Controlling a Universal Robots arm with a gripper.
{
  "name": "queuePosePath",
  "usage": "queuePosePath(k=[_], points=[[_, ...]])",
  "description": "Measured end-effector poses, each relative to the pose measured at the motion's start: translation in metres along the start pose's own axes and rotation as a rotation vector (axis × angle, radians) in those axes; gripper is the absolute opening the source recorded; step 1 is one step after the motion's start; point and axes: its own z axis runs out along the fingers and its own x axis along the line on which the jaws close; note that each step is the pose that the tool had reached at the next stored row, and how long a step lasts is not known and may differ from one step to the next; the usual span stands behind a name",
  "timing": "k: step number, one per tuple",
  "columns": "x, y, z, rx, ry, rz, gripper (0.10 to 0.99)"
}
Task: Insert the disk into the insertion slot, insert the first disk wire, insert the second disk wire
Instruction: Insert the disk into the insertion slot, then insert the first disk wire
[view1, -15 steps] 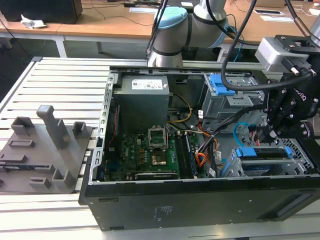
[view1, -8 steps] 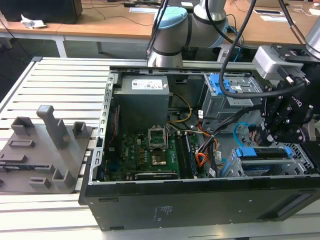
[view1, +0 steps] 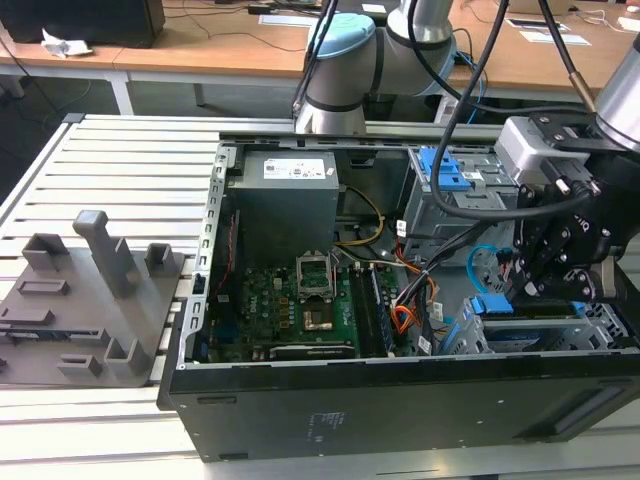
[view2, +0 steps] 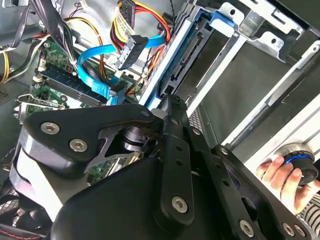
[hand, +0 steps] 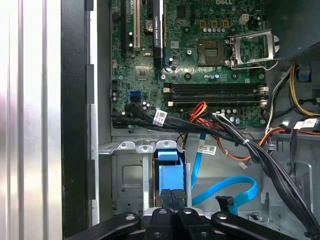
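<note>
- The grey fixture (view1: 90, 300) lies well apart from the jaws, at the exterior view's left.
- The motherboard (view1: 290, 305) sits inside the open case, apart from the jaws.
- The gripper (hand: 172, 192) has its jaws pressed together, with the tips against the blue edge of the disk (hand: 170, 172).
- The disk stands in the insertion slot (hand: 127, 182), just ahead of the jaws.
- A blue cable (hand: 227, 192) lies just beside the jaws.

Clearance: crowded on one side

We see thick black bundled cables (hand: 272, 167) and a flat light-blue ribbon cable (hand: 235, 189) crossing just beside the grey perforated sheet-metal bay (hand: 127, 180); open room over the green motherboard (hand: 190, 70).
</note>
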Motion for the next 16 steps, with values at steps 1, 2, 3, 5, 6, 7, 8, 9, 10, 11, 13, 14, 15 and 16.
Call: queuePosePath(k=[1, 2, 3, 5, 6, 7, 8, 9, 10, 11, 13, 14, 15, 16], points=[[0.0000, 0.0000, 0.0000, 0.000, 0.0000, 0.000, 0.106], [0.0000, -0.0001, 0.0002, 0.000, -0.0002, 0.000, 0.106], [0.0000, -0.0001, 0.0002, 0.000, -0.0002, 0.000, 0.106], [0.0000, -0.0001, 0.0002, 0.000, -0.0002, 0.000, 0.106], [0.0000, -0.0001, 0.0002, 0.000, -0.0002, 0.000, 0.106], [0.0000, -0.0002, 0.0002, 0.000, -0.0003, 0.000, 0.106], [0.0000, -0.0002, 0.0002, 0.000, -0.0002, 0.000, 0.106], [0.0000, -0.0002, 0.0001, 0.000, -0.0002, 0.000, 0.106], [0.0000, -0.0002, 0.0002, 0.000, -0.0002, 0.000, 0.106], [0.0000, -0.0002, 0.0002, 0.000, -0.0002, 0.000, 0.106], [0.0000, -0.0002, -0.0005, 0.000, -0.0002, 0.000, 0.106], [0.0000, -0.0002, -0.0014, 0.000, 0.0000, 0.000, 0.106], [0.0000, -0.0001, -0.0031, 0.000, -0.0002, 0.000, 0.106], [0.0000, 0.0000, -0.0053, 0.000, -0.0003, 0.000, 0.106]])
